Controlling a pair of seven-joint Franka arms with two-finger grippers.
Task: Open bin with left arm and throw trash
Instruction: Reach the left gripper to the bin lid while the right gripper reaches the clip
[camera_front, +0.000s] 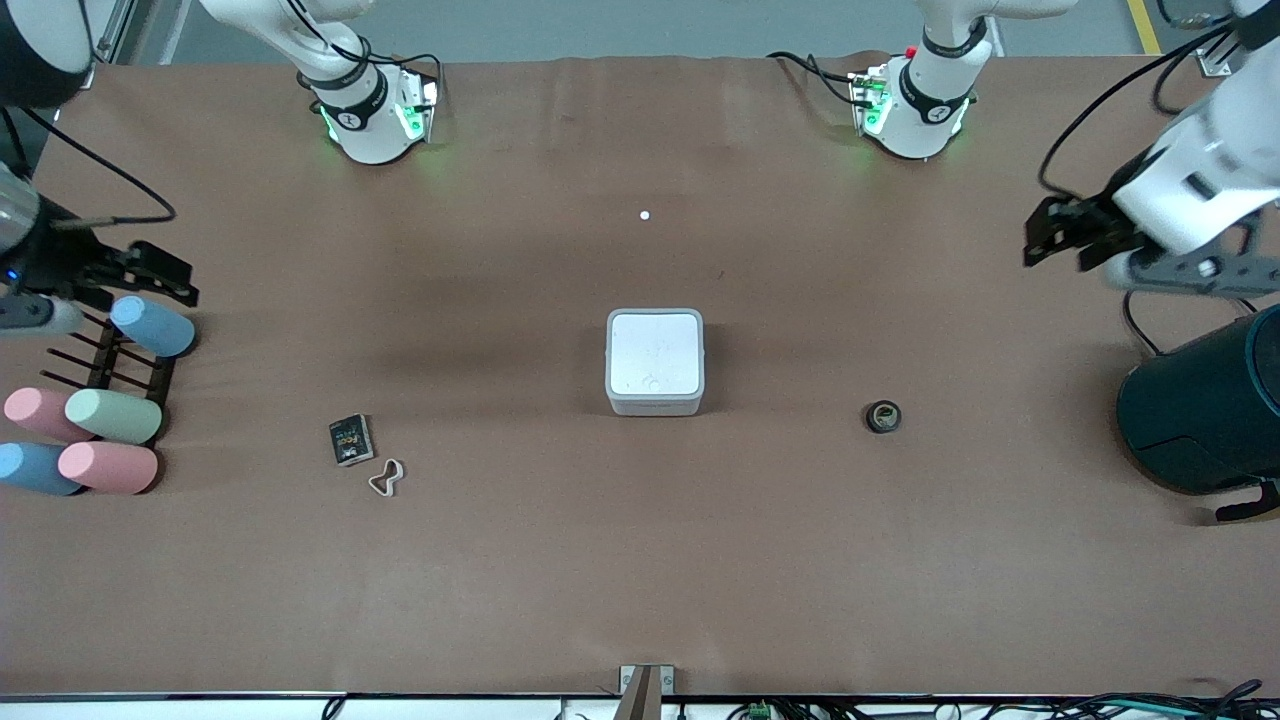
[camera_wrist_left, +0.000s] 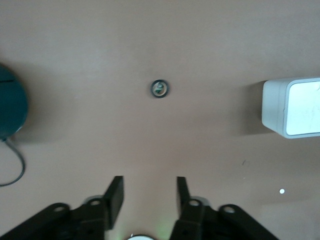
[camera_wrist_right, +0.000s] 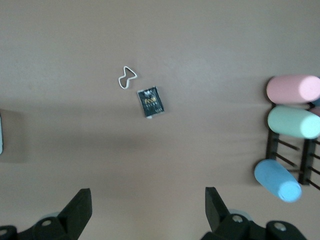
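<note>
The bin (camera_front: 655, 362) (camera_wrist_left: 292, 107) is a small white-grey box with its flat lid shut, at the middle of the table. The trash is three bits. A dark ring (camera_front: 883, 416) (camera_wrist_left: 160, 89) lies beside the bin toward the left arm's end. A black packet (camera_front: 350, 439) (camera_wrist_right: 150, 102) and a whitish loop (camera_front: 386, 477) (camera_wrist_right: 127, 77) lie toward the right arm's end. My left gripper (camera_front: 1040, 243) (camera_wrist_left: 150, 182) hangs over bare table at the left arm's end, jaws partly apart and empty. My right gripper (camera_front: 185, 282) (camera_wrist_right: 148, 192) hovers wide open and empty over bare table between the rack and the bin.
Several pastel cylinders (camera_front: 112, 415) (camera_wrist_right: 292, 122) lie on a black rack at the right arm's end. A big dark teal cylinder (camera_front: 1205, 410) (camera_wrist_left: 10, 107) stands at the left arm's end, under my left arm. A tiny white dot (camera_front: 644, 215) lies between the bin and the bases.
</note>
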